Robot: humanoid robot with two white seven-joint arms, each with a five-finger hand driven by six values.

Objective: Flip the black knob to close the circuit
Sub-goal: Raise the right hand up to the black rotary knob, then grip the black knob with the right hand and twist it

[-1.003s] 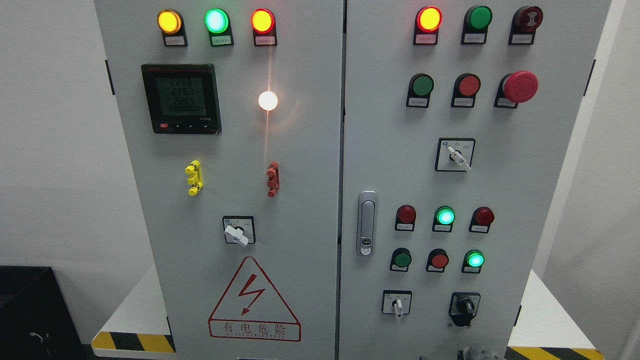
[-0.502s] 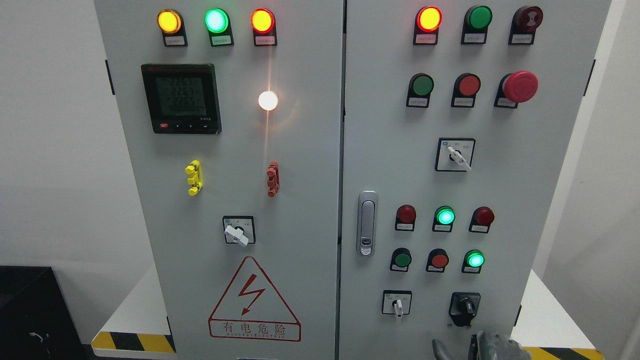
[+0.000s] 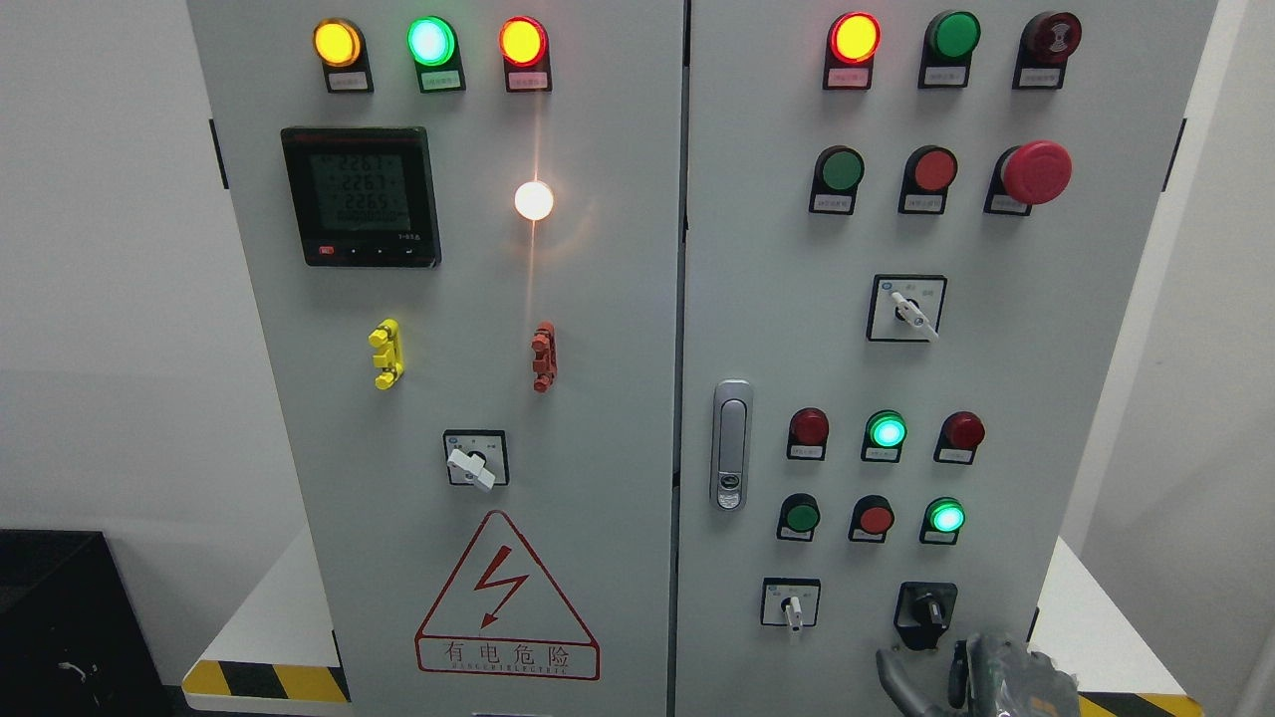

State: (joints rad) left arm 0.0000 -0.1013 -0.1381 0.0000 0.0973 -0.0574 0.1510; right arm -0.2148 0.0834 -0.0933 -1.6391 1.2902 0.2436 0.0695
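The robot's right hand [image 3: 981, 677] pokes up at the bottom edge of the picture. It is grey. One finger [image 3: 893, 669] sticks up on its left side, and the others stand beside it. The fingers are loose and spread, and they hold nothing.

The black knob [image 3: 926, 609] is just above the hand, a little to its left. It sits on a black plate low on the right door [image 3: 996, 378] of a big grey electrical cabinet. The tip of the raised finger is close under the knob, but it does not touch it.

To the left of the knob, still just above the hand, is a small white switch [image 3: 792, 607] in a white square. Higher above the hand are two rows of round lamps. Two of them glow green [image 3: 886, 430], and the others are dark red or dark green. Far above the hand is a big red mushroom button [image 3: 1036, 171]. At the very top, a red lamp [image 3: 855, 37] is lit.

Up and to the left of the hand is a silver door handle [image 3: 731, 443]. Further left, on the other door, there is a red warning triangle [image 3: 506, 597] with a lightning bolt, and a black meter [image 3: 361, 195] with numbers that are too blurry to read.

To the right of the hand, a white worktop [image 3: 1091, 607] with a yellow and black striped edge holds the cabinet.
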